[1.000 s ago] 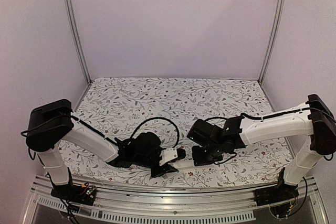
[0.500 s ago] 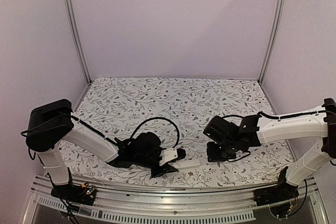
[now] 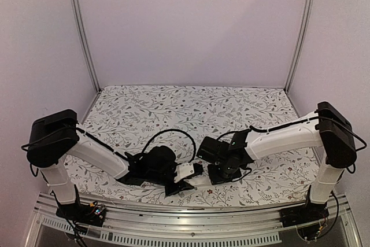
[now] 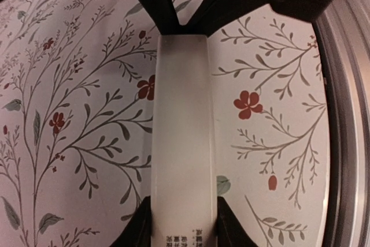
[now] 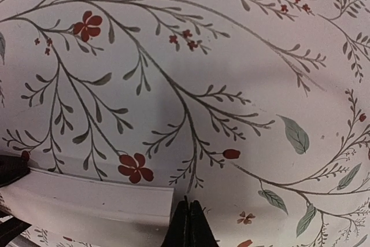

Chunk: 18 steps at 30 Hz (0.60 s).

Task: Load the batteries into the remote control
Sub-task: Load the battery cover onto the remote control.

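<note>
Plainly, slim frosted-white remote control (image 4: 180, 131).

White arm links (image 3: 101, 155), black joints (image 3: 52, 137) and wrists (image 3: 157, 163), looping black cable (image 3: 167, 133) (coloured wiring at bases (image 3: 87, 212), seemingly).

Slim white remote control (image 4: 182, 131), flat face up, over floral cloth (image 4: 81, 114)

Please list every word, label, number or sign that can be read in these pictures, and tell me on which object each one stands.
Remote control, at the end held by the left gripper: a few rows of small dark print, perhaps East Asian characters; too small and cut off to read.
Nothing else: the top and right wrist views show no writing.
</note>
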Tool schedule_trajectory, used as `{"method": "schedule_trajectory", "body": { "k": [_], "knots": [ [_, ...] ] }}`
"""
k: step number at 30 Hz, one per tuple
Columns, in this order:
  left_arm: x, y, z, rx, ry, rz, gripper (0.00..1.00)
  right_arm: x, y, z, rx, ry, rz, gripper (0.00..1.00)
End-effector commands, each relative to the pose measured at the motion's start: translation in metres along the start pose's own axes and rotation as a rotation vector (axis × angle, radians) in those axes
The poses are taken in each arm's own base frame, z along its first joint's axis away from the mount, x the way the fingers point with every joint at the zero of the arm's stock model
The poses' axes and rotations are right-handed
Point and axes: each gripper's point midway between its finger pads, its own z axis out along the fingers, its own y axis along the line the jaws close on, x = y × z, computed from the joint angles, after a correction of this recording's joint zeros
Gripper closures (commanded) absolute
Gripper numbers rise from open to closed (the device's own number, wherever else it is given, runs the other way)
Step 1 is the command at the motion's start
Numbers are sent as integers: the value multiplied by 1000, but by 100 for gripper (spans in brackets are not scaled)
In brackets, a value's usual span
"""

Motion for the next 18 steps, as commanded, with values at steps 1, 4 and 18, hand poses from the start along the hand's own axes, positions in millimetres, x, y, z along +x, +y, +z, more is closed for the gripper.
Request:
{"method": "schedule_trajectory", "body": {
  "k": [1,4,18],
  "knots": [
    [17,-7,5,14,50,11,84,-16,46,-36,-205,-98,6,100],
    [18,-7,4,15,52,12,83,-23,27,-53,-220,-138,48,100],
    [-19,2,-40,-14,-73,22,18,-50,-1,-130,-436,-448,-257,52]
  ]
}}
